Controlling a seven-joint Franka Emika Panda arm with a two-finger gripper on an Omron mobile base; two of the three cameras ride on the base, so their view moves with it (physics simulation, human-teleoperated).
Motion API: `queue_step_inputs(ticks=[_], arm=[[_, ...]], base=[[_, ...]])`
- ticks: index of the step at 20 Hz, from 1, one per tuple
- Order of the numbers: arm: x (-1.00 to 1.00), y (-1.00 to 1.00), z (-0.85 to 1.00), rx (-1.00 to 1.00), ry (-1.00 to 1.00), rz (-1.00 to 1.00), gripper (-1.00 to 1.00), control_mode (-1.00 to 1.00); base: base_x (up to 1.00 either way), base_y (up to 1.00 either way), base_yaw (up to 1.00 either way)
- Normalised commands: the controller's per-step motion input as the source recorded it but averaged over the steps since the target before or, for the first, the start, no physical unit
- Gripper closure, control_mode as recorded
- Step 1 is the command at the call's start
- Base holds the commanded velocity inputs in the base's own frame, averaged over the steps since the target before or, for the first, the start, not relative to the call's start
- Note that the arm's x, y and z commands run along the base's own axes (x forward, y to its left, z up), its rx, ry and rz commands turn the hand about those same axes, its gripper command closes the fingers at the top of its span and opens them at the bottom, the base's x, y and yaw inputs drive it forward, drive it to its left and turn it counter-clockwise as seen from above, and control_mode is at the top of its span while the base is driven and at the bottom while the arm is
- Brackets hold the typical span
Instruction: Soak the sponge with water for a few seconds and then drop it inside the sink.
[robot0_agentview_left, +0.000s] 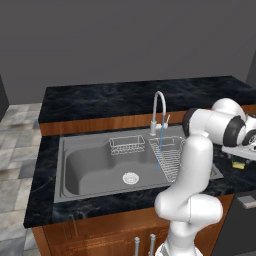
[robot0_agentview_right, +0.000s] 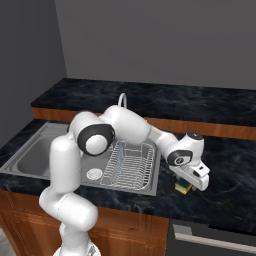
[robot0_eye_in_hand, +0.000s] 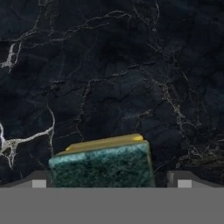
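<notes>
The sponge (robot0_eye_in_hand: 103, 164), yellow with a dark green top, lies on the black marble counter to the right of the sink (robot0_agentview_left: 67, 150). My gripper (robot0_eye_in_hand: 111, 181) is low over it and open, one fingertip on each side, both slightly apart from it. From the base cameras the sponge (robot0_agentview_right: 183, 188) (robot0_agentview_left: 240, 164) peeks out under the hand, where the gripper (robot0_agentview_right: 187, 183) (robot0_agentview_left: 239, 159) points down at the counter. A thin blue stream of water (robot0_agentview_left: 160, 150) (robot0_agentview_right: 120, 152) runs from the faucet (robot0_agentview_left: 158, 107) down onto the wire dish rack (robot0_agentview_left: 172, 155).
The wire dish rack (robot0_agentview_right: 130, 167) fills the sink's right part. A small wire basket (robot0_agentview_left: 126, 145) hangs at the basin's back, and the round drain (robot0_agentview_left: 130, 177) is at its middle. The arm's elbow arches over the sink's right side. Bare dark counter (robot0_agentview_right: 225, 175) lies around the sponge.
</notes>
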Motion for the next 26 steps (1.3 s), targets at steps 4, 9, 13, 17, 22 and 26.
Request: queue_step_inputs(ticks=[4,9,13,17,22,26], arm=[[0.00,-0.03,-0.28,0.00,0.02,0.00,-1.00,-1.00],[0.00,0.00,-0.11,0.00,0.01,0.00,-1.00,-1.00],[0.00,0.00,0.00,0.00,0.00,0.00,-1.00,-1.00],[0.00,0.00,0.00,0.00,0.00,0.00,1.00,-1.00],[0.00,0.00,0.00,0.00,0.00,0.00,1.00,-1.00],[0.00,0.00,0.00,0.00,0.00,0.00,1.00,-1.00]], base=[[0.00,0.00,0.00],[0.00,0.00,0.00],[0.00,0.00,0.00],[0.00,0.00,0.00],[0.00,0.00,0.00],[0.00,0.00,0.00]])
